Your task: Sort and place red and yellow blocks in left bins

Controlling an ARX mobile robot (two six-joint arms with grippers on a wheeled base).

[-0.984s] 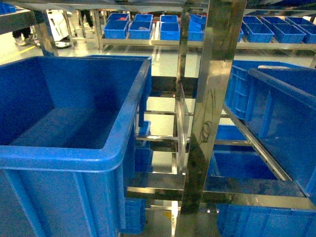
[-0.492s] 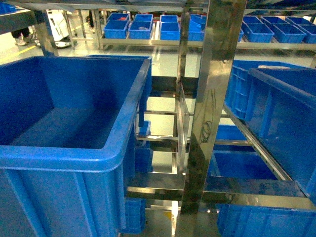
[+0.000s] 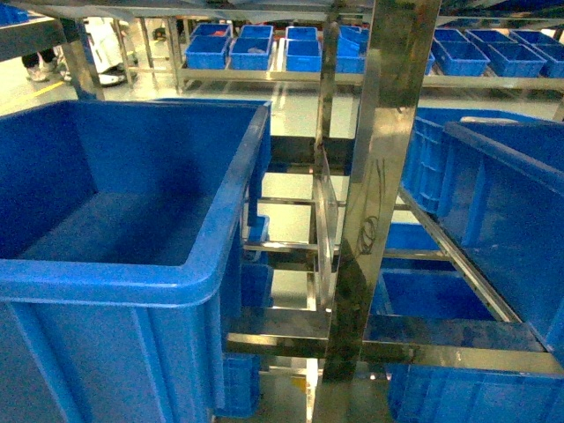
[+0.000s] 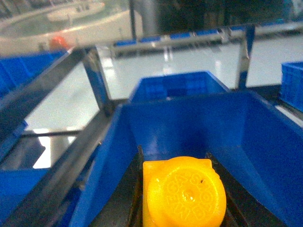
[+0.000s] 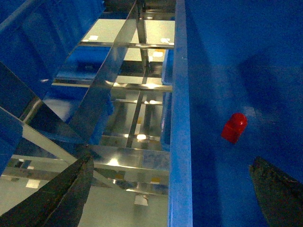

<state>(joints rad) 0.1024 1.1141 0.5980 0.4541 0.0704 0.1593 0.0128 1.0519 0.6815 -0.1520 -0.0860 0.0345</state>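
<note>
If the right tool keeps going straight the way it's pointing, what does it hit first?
Probably the blue bin's rim, which runs between the open right tool's fingers. The red block lies to the right, inside the bin. Depth is unclear.

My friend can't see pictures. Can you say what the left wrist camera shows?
A yellow block with a round stud sits gripped in the left claw, close to the camera. Behind it are blue bins on a shiny metal rack.
</note>
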